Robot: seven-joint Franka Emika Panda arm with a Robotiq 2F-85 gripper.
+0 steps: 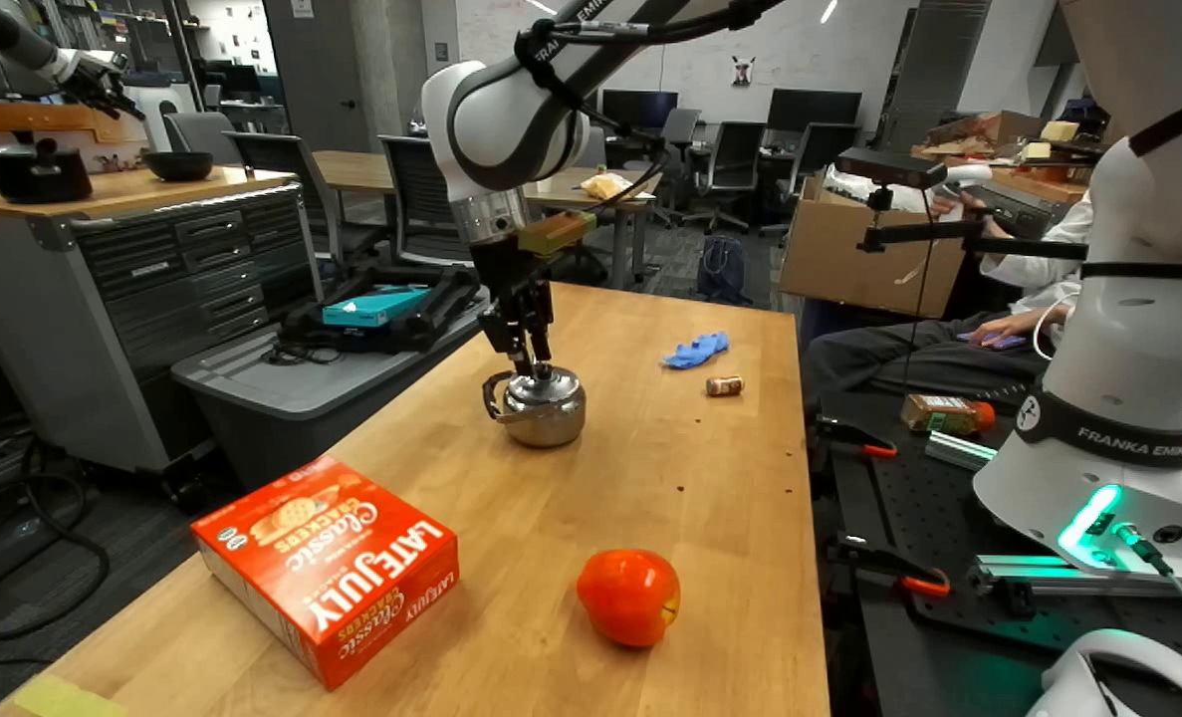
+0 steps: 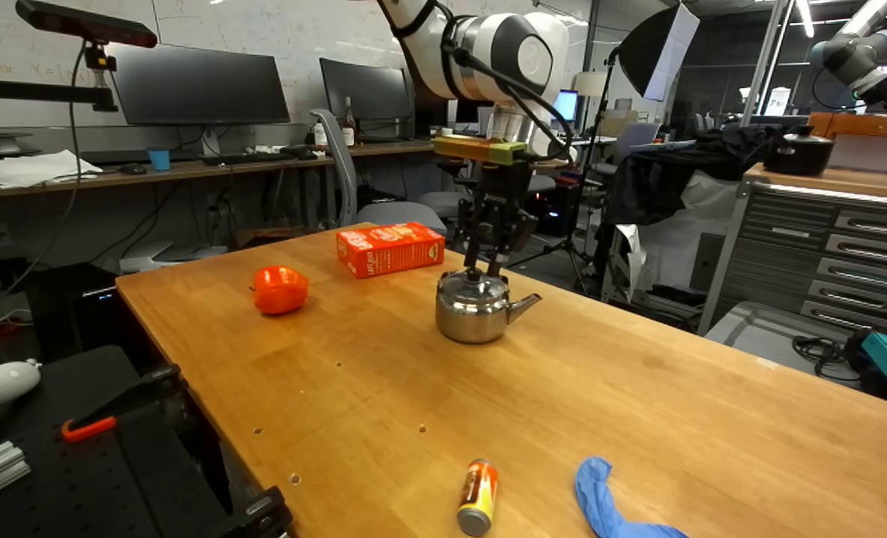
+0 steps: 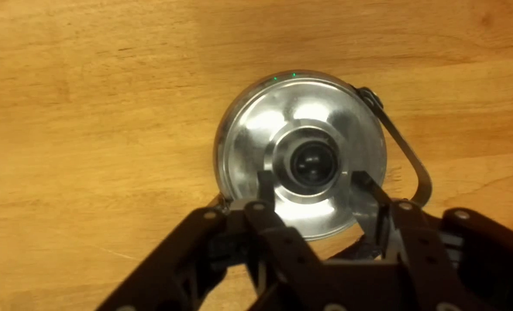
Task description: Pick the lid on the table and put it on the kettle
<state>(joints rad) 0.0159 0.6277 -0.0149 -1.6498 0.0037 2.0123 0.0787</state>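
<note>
The shiny steel kettle stands upright on the table in both exterior views (image 1: 551,426) (image 2: 473,321). Its thin handle (image 3: 407,151) is folded down to one side, and its spout (image 2: 524,306) shows in an exterior view. The silver lid with its dark knob (image 3: 314,162) sits on the kettle's mouth and looks level. My gripper (image 3: 313,175) is open, its fingertips apart just above the lid, one on either side of the knob. In both exterior views the gripper (image 1: 533,366) (image 2: 483,267) is right above the lid. Whether the fingertips touch the lid I cannot tell.
A red cracker box (image 1: 327,568) and an orange-red ball-like fruit or vegetable (image 1: 630,596) lie on the table. A small can (image 2: 478,497) and a blue glove (image 2: 615,508) lie on the table on the opposite side of the kettle.
</note>
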